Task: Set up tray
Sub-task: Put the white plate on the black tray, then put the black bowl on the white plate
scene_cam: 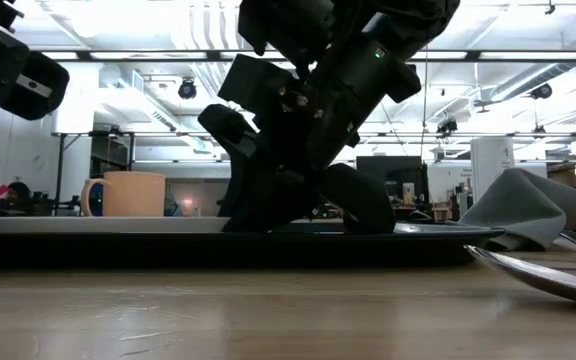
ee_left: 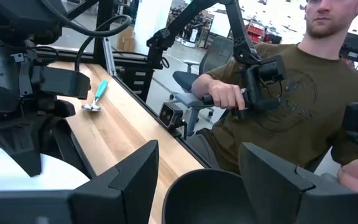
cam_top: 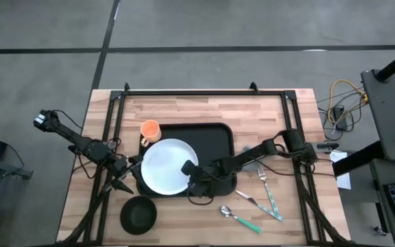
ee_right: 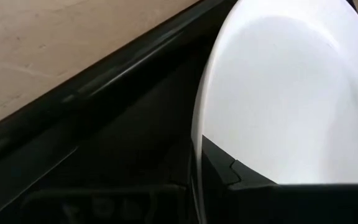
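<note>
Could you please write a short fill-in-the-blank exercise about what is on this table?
1. The white plate lies on the black ____.
2. The right tool is shut on the plate's ____.
3. The orange mug stands beside the tray, at its far-____ corner.
4. The open left tool hovers just above the round black ____.

Missing words: tray; rim; left; bowl

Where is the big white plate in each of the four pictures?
High view: white plate lies on the black tray, middle of the table.
Low view: seen edge-on as a pale strip, left of centre.
Left wrist view: a white patch at lower left.
Right wrist view: fills the right side.
Shared landmark: the right gripper at the plate's edge.
</note>
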You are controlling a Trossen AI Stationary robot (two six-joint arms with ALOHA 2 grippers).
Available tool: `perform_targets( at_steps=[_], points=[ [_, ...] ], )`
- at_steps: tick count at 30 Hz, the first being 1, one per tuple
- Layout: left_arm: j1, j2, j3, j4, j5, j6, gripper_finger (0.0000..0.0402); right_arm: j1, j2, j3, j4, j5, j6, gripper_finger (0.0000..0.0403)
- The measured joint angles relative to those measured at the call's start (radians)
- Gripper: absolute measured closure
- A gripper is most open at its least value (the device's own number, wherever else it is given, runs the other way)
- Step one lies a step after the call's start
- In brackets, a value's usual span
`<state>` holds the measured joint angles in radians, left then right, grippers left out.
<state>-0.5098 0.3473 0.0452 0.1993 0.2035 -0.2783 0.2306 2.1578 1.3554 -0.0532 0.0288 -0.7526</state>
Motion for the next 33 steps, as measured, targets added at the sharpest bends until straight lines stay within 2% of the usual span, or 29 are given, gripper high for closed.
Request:
perform_targets(
  at_steps=[8, 22, 33],
  points=[
    [0.000, 0.000, 0.000, 0.000, 0.000, 0.000, 0.0200, 0.000, 0.000, 0.000, -0.011, 0.000, 0.013, 0.0389],
    [0.000, 0.000, 0.000, 0.000, 0.000, 0.000, 0.0200, -0.001, -0.010, -0.001, -0.023, 0.004, 0.028, 0.0315],
    [0.000, 0.000, -0.001, 0.000, 0.000, 0.000, 0.0200, 0.001, -0.060, -0.003, -0.094, 0.025, 0.062, 0.0315]
  ],
)
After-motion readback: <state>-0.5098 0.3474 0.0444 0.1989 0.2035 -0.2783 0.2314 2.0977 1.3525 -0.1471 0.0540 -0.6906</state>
